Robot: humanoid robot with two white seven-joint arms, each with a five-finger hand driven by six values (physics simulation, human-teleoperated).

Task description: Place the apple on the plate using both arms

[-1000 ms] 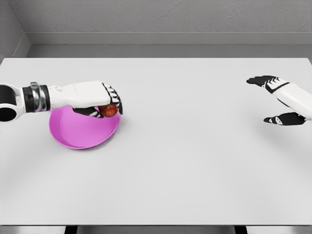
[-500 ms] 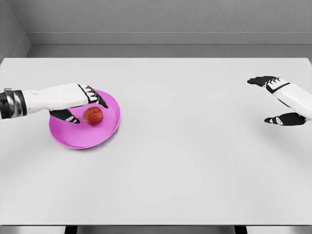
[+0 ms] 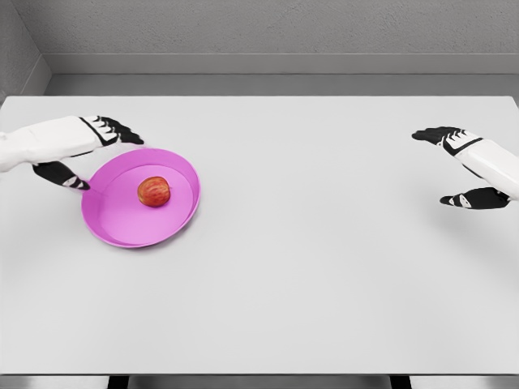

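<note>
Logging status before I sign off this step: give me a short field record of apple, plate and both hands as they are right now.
apple: small red apple resting inside the plate, no hand touching it
plate: round magenta plate on the white table, left side
left robot hand: open, beside the plate's far-left rim, holding nothing
right robot hand: open, empty, at the table's right edge

Left hand [image 3: 77,150] and right hand [image 3: 462,166] hover apart, fingers spread, holding nothing.
</note>
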